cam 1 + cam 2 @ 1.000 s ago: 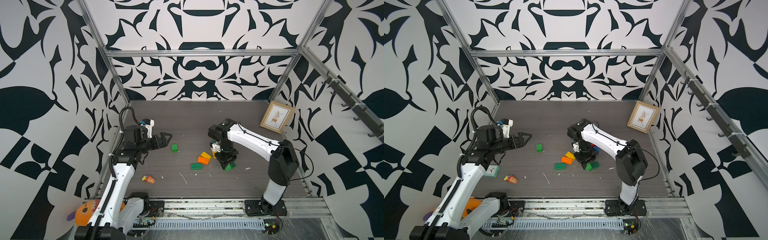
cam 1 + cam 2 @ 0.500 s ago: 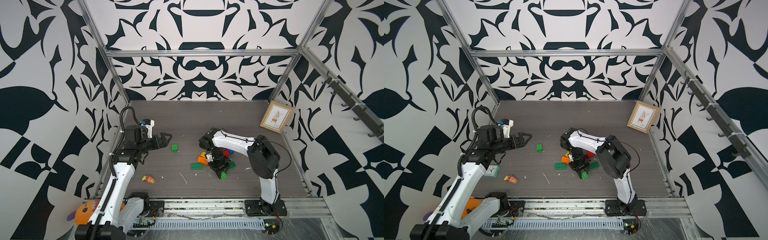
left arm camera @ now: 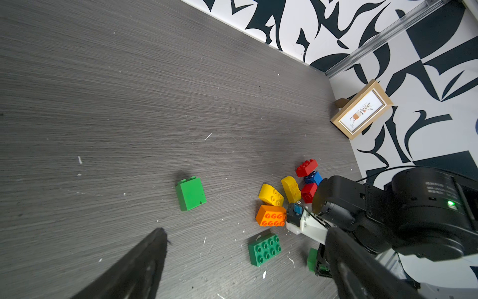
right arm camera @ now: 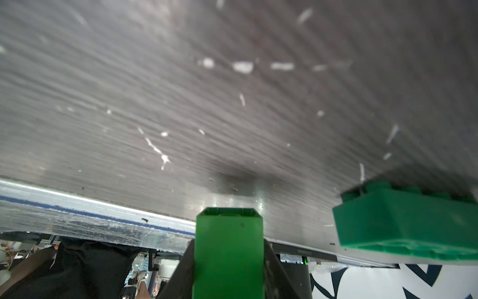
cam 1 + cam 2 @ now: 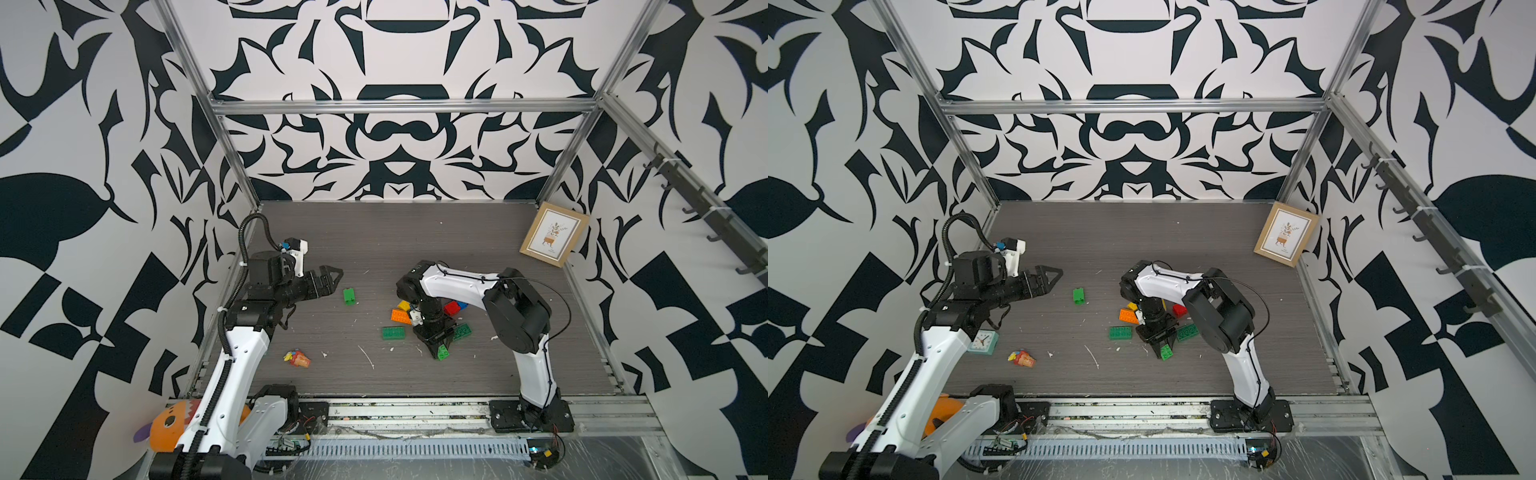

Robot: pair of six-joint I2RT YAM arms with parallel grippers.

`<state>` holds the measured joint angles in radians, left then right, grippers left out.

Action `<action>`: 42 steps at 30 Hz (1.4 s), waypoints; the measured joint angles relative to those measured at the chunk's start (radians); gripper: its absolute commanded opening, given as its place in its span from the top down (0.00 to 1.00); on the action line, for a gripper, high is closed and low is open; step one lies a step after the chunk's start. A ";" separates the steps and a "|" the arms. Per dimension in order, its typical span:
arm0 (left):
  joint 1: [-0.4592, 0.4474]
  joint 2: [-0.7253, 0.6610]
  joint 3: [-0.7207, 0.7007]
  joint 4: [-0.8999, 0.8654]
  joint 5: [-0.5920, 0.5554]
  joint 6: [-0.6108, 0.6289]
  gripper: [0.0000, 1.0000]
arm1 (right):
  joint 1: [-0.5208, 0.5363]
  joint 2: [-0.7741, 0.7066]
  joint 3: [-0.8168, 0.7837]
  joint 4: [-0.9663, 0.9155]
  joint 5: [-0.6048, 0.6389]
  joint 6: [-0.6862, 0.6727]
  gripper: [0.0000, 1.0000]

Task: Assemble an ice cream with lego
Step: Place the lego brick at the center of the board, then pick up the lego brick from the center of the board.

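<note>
My right pincer (image 5: 439, 348) was clamped on a small green brick (image 5: 443, 353). Its studs showed, and it pointed down toward the front part of the tabletop (image 5: 415, 232). I could not tell whether it touched the surface.

The rest of the lego lay loose just behind it. There was a flat green brick (image 5: 393, 333) with its studs up and an orange brick (image 5: 401, 316) near it. A darker green brick (image 5: 462, 331) lay just beside the pincer. A lone green brick (image 5: 349, 296) sat apart, nearer my left pincer (image 5: 331, 277). That one hung above the tabletop with its jaws spread wide and nothing between them.

The left wrist view gave me what the right arm partly hid from above. Two yellow bricks (image 3: 271, 194) with rounded tops lay side by side. Next to them were two red bricks (image 3: 306, 167) with a blue brick (image 3: 313, 178) between them.

The right wrist view showed the small green brick's smooth face filling the gap between the fingers (image 4: 183, 271), with the darker green brick close alongside.

Only a top view caught a small teal clock (image 5: 983, 341) by the left arm. A cone toy (image 5: 297, 358) lay well apart from the bricks. A picture frame (image 5: 554, 233) leaned at the far right corner.
</note>
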<state>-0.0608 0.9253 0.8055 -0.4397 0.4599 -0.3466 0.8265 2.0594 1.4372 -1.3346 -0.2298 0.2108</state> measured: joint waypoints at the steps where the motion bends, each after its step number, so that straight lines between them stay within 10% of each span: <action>1: 0.000 0.000 0.000 0.000 -0.002 0.000 0.01 | 0.000 0.000 0.000 0.003 0.000 0.000 0.68; 16: 0.000 0.000 0.000 -0.005 -0.014 0.004 0.01 | 0.000 -0.027 0.005 0.138 0.020 0.022 0.44; 26: 0.000 -0.039 0.000 -0.010 -0.080 0.003 0.01 | 0.000 -0.401 -0.052 0.440 0.122 0.088 0.39; 42: 0.000 -0.175 0.126 -0.185 -0.242 0.026 0.01 | 0.095 0.102 0.219 0.823 0.077 0.170 0.36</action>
<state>-0.0608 0.7502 0.9314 -0.6250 0.2180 -0.3210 0.9218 2.1616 1.6566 -0.5117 -0.1524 0.3805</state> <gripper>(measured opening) 0.992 0.643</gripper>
